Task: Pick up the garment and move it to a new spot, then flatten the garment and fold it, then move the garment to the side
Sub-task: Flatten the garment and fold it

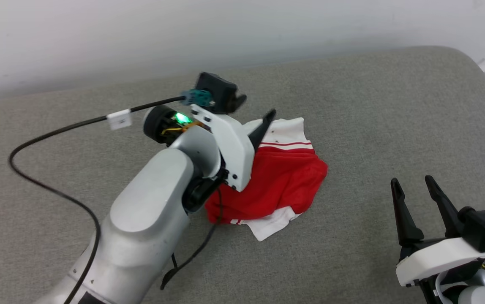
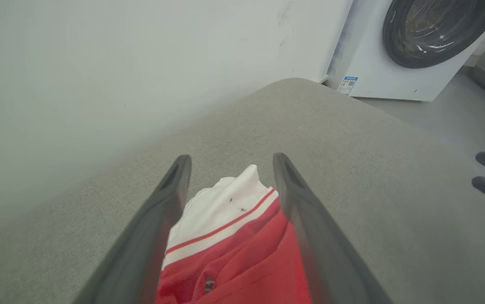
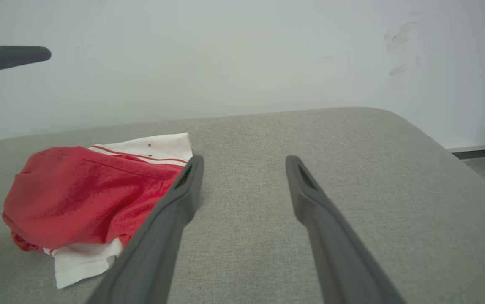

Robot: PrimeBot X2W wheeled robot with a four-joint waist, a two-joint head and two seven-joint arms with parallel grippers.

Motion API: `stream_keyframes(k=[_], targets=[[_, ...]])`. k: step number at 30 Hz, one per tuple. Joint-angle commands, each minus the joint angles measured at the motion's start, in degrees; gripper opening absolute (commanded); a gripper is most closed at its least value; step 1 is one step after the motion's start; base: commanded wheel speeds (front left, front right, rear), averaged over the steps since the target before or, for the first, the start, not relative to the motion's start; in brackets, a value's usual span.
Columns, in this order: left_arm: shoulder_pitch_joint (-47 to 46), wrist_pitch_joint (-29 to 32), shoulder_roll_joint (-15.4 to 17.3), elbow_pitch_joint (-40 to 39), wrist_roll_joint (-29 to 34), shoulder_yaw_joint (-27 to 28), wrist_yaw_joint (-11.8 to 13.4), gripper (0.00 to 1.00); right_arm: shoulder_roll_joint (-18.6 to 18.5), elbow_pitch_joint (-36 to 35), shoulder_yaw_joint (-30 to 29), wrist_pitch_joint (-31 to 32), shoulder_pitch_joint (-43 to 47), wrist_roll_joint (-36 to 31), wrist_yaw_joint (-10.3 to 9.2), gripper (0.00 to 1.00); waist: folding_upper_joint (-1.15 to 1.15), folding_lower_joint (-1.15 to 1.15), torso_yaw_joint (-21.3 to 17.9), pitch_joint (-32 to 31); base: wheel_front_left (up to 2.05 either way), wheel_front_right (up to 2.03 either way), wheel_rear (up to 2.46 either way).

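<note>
In the head view, the garment point(image 1: 284, 181) lies bunched in a red heap near the middle of the grey padded surface point(image 1: 373, 97). One white sleeve points to the far side and another white piece pokes out at the near edge, so you can take its long axis as running roughly far to near. Your left gripper point(image 1: 259, 131) hangs right over the heap's far-left part. One dark fingertip shows above the far white sleeve, and the other pokes out beside the wrist camera. Your right gripper point(image 1: 412, 185) sits well apart at the near right, fingers spread and holding nothing.

In the left wrist view, the left gripper point(image 2: 232, 162) has its two fingers wide apart with the garment point(image 2: 225, 236) between them, the white striped sleeve towards the tips and red cloth nearer the wrist. Nothing is pinched yet, and the tips touch neither the cloth nor the surface. A washing machine point(image 2: 394, 55) stands beyond the far right end of the surface.

In the right wrist view, the right gripper point(image 3: 244, 162) is open over bare grey fabric, with the garment point(image 3: 77, 194) off to its left.

So the left arm is clearly the nearer one. The pick-up probably turns on lowering it straight down and closing across the far sleeve end, while the right would have to travel left and away to reach the heap.
</note>
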Motion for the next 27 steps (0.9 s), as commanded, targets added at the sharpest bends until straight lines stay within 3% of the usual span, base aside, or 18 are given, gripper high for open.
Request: stream_keyframes(k=[1,7,15,17,18,22,27], targets=[[-1.0,1.5,0.0,0.6,-1.0,-1.1,-0.2,1.00,0.1,0.2,0.0,-0.5,-1.1,0.0,-0.02,1.00,0.00,-0.01,-0.7,0.8,0.00,0.00,0.00],[-3.8,12.0,2.6,2.4,-9.2,-11.2,-0.3,1.00,0.1,1.3,0.7,-1.5,-2.4,0.6,-0.03,1.00,0.00,-0.01,-1.6,2.6,0.00,0.00,0.00],[-4.9,19.7,6.1,5.4,-16.0,-18.4,-0.3,1.00,0.1,2.4,0.7,-2.4,-2.8,1.3,-0.02,1.00,0.00,-0.01,-2.3,4.0,0.00,0.00,0.00],[-5.3,20.4,6.7,5.8,-16.6,-19.5,-0.3,0.16,0.1,2.5,0.6,-2.5,-2.8,1.3,-0.02,1.00,0.00,-0.01,-2.3,4.2,0.00,0.00,0.00],[-5.6,20.1,6.8,6.0,-16.9,-19.9,-0.3,0.00,0.1,2.6,0.6,-2.6,-2.8,1.4,-0.02,1.00,0.00,-0.01,-2.3,4.3,0.00,0.00,0.00],[-6.9,16.7,7.3,5.4,-16.7,-21.2,-0.3,0.00,0.1,2.5,0.2,-2.5,-3.3,1.4,-0.02,1.00,0.00,-0.01,-1.8,4.3,0.00,0.00,0.00],[-8.7,7.7,8.1,4.1,-16.5,-18.7,-0.3,0.00,0.1,2.2,-0.6,-2.2,-2.9,0.9,-0.02,1.00,0.00,-0.01,0.3,3.6,0.00,0.00,0.00]])
